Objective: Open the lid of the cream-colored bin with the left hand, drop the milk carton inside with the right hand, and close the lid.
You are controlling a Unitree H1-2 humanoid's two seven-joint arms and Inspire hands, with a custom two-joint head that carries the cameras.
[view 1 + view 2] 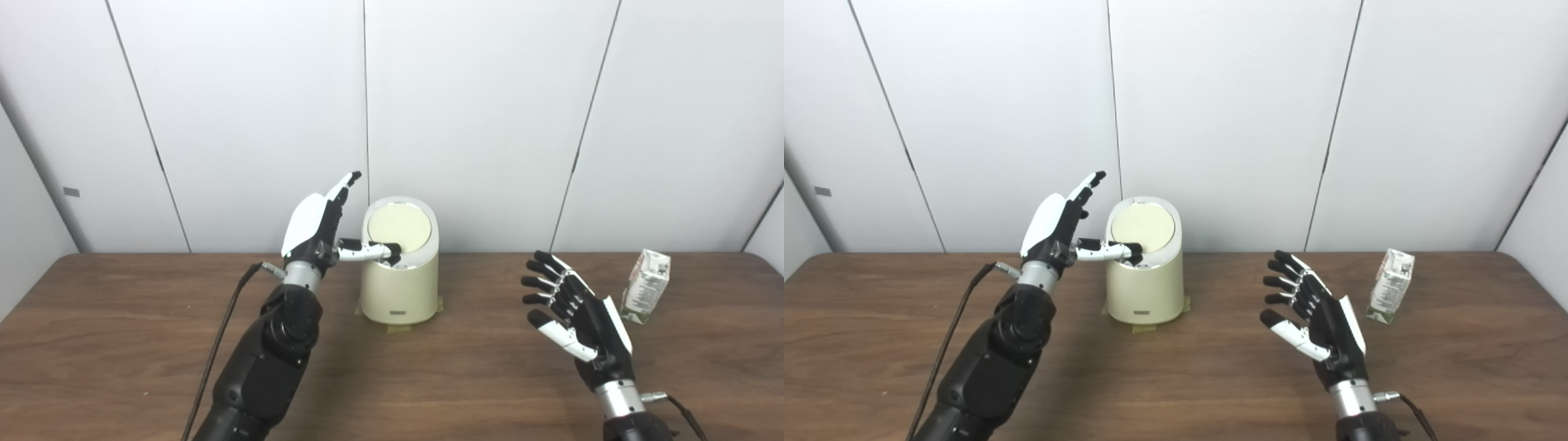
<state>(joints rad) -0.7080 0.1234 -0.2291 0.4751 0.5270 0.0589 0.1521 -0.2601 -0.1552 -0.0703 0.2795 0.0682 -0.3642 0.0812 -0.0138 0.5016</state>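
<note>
I have the table spread across my view, dark wood, with the pale wall panels behind it. On it, a little left of centre and near the far edge, stands the bin, cream-coloured and upright, with tape tabs showing at its foot; I judge those are there so it stays put when the top is pressed. Its lid is round, slanted toward me and looks shut, so the opening step is not yet done.

My left hand sits at nine o'clock from the bin, raised, fingers straight and held together, pointing upward, grasping nothing. Only its thumb reaches sideways, tip resting at the lid's rim around seven o'clock. I read that as the push or pry point for opening the lid, with the fingers kept high so they stay clear of the lid.

My right hand waits at about four o'clock from the bin, well apart from it, palm turned inward, fingers splayed and empty. It is parked near the carton, ready for the pick once the bin is open.

The milk carton stands upright, leaning slightly, near the table's far right, just beyond my right hand at its two o'clock, untouched
</note>
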